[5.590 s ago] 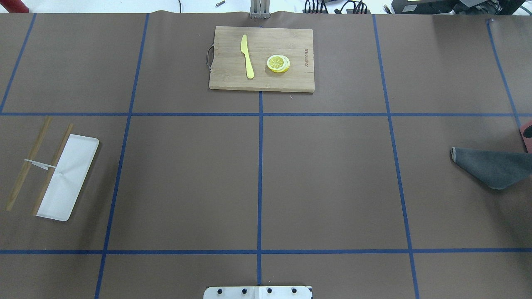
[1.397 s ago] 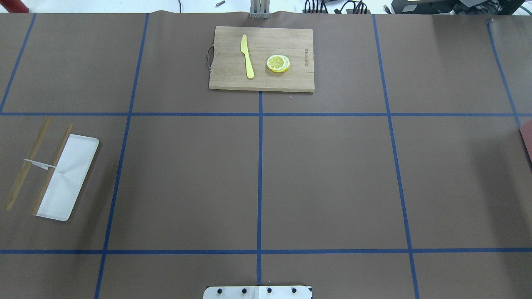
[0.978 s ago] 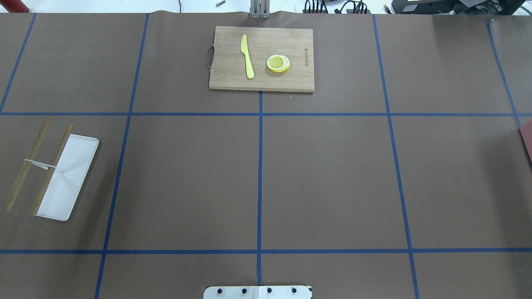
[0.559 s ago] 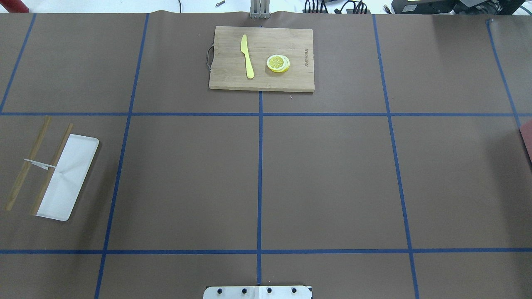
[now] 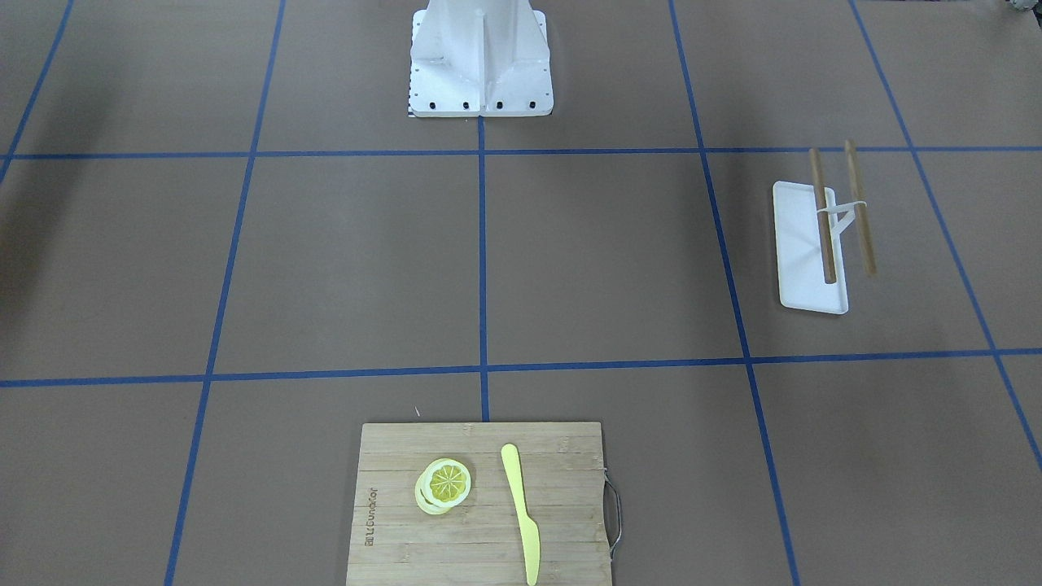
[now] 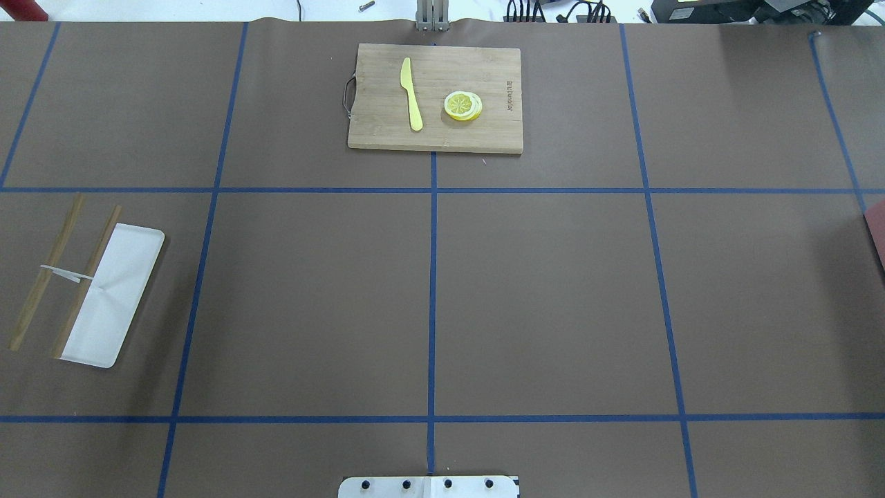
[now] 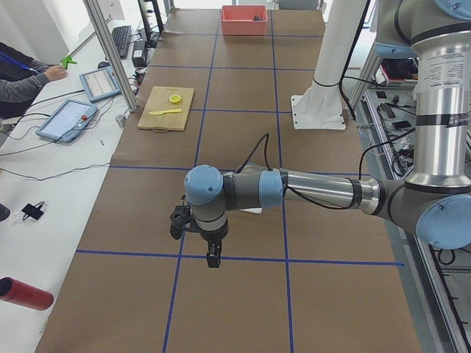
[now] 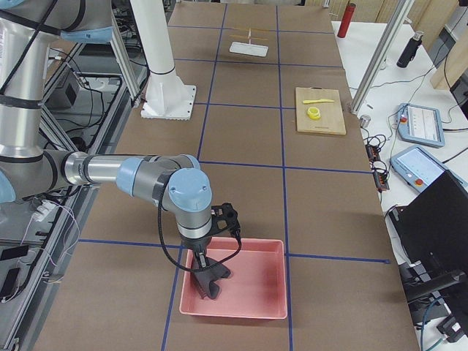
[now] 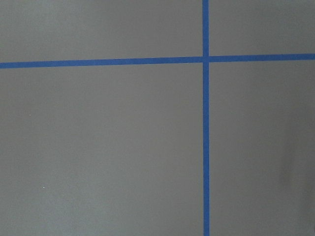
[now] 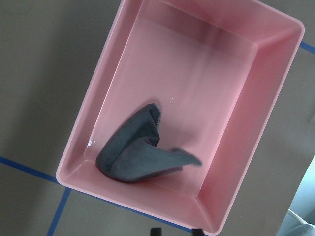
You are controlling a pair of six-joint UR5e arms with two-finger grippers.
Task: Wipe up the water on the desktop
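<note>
The brown desktop [image 6: 553, 297] with blue tape lines shows no water in any view. My right gripper [image 10: 176, 231] hovers over a pink bin [image 10: 275, 64] at the table's right end; its fingertips stand apart with nothing between them. A crumpled grey cloth [image 10: 133, 155] lies inside the bin, also seen in the exterior right view [image 8: 208, 284]. My left gripper [image 7: 213, 259] points down high above the desktop near a tape crossing [image 9: 205, 59]. It shows only in the exterior left view, and it is open.
A bamboo cutting board [image 6: 477, 131] at the far middle carries a yellow knife [image 6: 411, 93] and lemon slices [image 6: 462, 106]. A white tray [image 6: 117, 297] with chopsticks [image 6: 45, 273] lies at the left. The bin's corner [image 6: 877, 232] shows at the right edge.
The grey cloth that lay at the overhead view's right edge 5.6 s ago has left that view. Nothing has changed there over the last second and a half.
</note>
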